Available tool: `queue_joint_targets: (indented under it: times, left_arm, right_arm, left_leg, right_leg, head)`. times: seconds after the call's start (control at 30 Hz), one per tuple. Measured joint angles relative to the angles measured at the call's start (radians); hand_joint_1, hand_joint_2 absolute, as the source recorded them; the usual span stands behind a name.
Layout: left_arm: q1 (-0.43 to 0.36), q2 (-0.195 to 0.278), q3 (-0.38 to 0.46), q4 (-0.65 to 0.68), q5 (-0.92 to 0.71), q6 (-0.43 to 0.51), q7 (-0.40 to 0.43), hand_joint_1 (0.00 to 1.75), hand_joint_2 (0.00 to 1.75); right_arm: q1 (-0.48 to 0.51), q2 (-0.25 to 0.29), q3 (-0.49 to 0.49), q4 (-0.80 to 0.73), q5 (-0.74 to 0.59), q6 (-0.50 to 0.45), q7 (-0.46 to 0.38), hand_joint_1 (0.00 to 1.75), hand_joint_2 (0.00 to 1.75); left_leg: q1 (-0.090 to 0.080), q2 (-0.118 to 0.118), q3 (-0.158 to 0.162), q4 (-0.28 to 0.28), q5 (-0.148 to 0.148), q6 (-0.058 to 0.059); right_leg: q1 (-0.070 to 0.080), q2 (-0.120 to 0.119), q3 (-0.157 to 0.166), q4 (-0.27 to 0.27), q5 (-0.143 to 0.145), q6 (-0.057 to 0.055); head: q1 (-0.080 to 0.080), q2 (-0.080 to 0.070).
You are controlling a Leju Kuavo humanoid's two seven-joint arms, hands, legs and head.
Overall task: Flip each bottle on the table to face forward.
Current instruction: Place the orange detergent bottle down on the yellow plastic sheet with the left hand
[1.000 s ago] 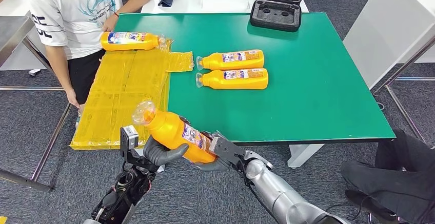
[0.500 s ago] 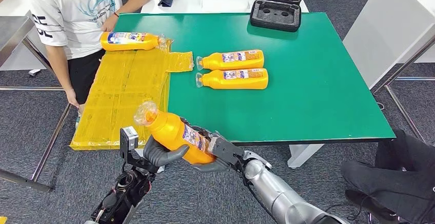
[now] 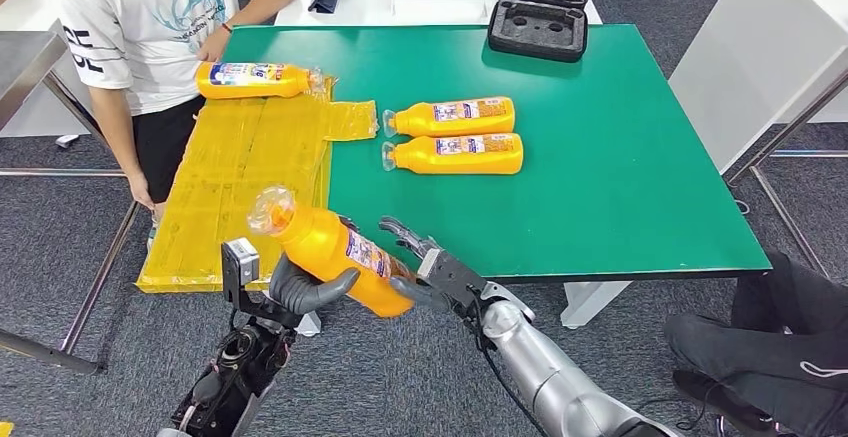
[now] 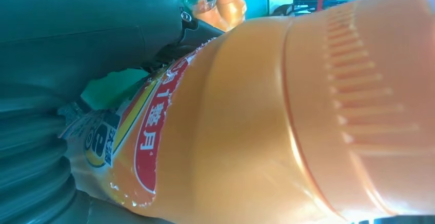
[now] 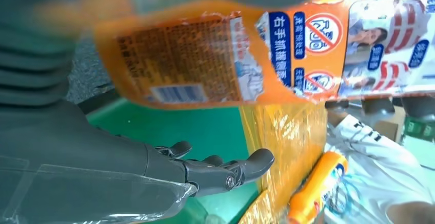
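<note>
Green table [image 3: 620,157] at twelve o'clock. Left hand [image 3: 305,292] wraps the bottle [image 3: 335,250]; right hand [image 3: 425,267] fingers spread, letting go. Next, lay it label-up.

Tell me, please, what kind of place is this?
Probably an indoor lab or test workspace: a green-topped table on grey carpet, an open equipment case, and a person standing beside the table.
</note>
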Motion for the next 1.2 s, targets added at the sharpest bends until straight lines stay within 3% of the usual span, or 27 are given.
queue_joint_targets:
  times: [0.17,0.43,0.57,0.7,0.83,0.93,1.03,1.2]
  left_arm:
    - [-0.004,0.004,0.014,-0.008,-0.014,0.055,0.008,1.75,1.75]
    - [-0.087,0.046,0.129,-0.006,-0.19,0.418,0.003,1.72,1.75]
    - [-0.137,0.074,0.17,0.013,-0.35,0.544,0.017,1.61,1.75]
    - [-0.182,0.092,0.174,0.036,-0.571,0.675,0.074,1.71,1.75]
    - [-0.23,0.108,0.161,0.069,-0.797,0.708,0.17,1.75,1.75]
    - [-0.279,0.127,0.123,0.117,-1.002,0.686,0.254,1.75,1.75]
    - [-0.328,0.142,0.082,0.171,-1.12,0.607,0.311,1.75,1.75]
    - [-0.371,0.159,0.034,0.231,-1.177,0.541,0.338,1.72,1.75]
  right_arm:
    - [0.037,-0.013,-0.017,-0.054,-0.009,-0.002,0.0,0.0,0.0]
    - [0.122,-0.034,-0.068,-0.241,-0.079,0.011,0.0,0.0,0.0]
    - [0.15,-0.033,-0.109,-0.338,-0.107,-0.015,0.0,0.0,1.75]
    - [0.175,-0.022,-0.131,-0.395,-0.113,-0.023,0.0,0.0,1.75]
    - [0.185,-0.012,-0.137,-0.412,-0.111,-0.02,0.0,0.0,1.75]
    - [0.192,-0.004,-0.141,-0.412,-0.111,-0.011,0.0,0.0,1.75]
    - [0.198,-0.001,-0.144,-0.411,-0.109,-0.008,0.0,0.0,1.75]
    - [0.205,-0.001,-0.145,-0.409,-0.105,-0.007,0.001,0.0,1.75]
  left_leg:
    - [0.0,0.0,0.0,0.0,0.0,0.0]
    - [0.001,0.0,0.0,0.0,0.0,0.0]
    - [0.001,0.0,0.0,0.0,0.001,-0.001]
    - [0.001,0.0,0.0,0.0,0.001,-0.001]
    - [0.001,0.0,0.0,0.0,0.001,-0.001]
    - [0.001,0.0,0.0,0.0,0.001,-0.001]
    - [0.001,0.0,0.0,0.0,0.001,-0.001]
    - [0.001,0.0,0.0,0.0,0.001,-0.001]
  right_leg:
    - [0.0,0.0,0.0,0.0,0.0,0.0]
    - [0.001,0.0,0.0,0.0,0.0,0.0]
    - [0.001,0.0,0.0,0.0,0.0,0.0]
    - [0.001,0.0,0.0,0.0,0.0,0.0]
    - [0.001,0.0,0.0,0.0,0.0,0.0]
    - [0.001,0.0,0.0,0.0,0.0,0.0]
    - [0.001,0.0,0.0,0.0,0.0,0.0]
    - [0.001,0.001,0.0,0.0,0.0,0.0]
  head:
    - [0.0,0.0]
    - [0.0,0.0]
    - [0.0,0.0]
    - [0.0,0.0]
    - [0.0,0.0]
    - [0.0,0.0]
    - [0.0,0.0]
    - [0.0,0.0]
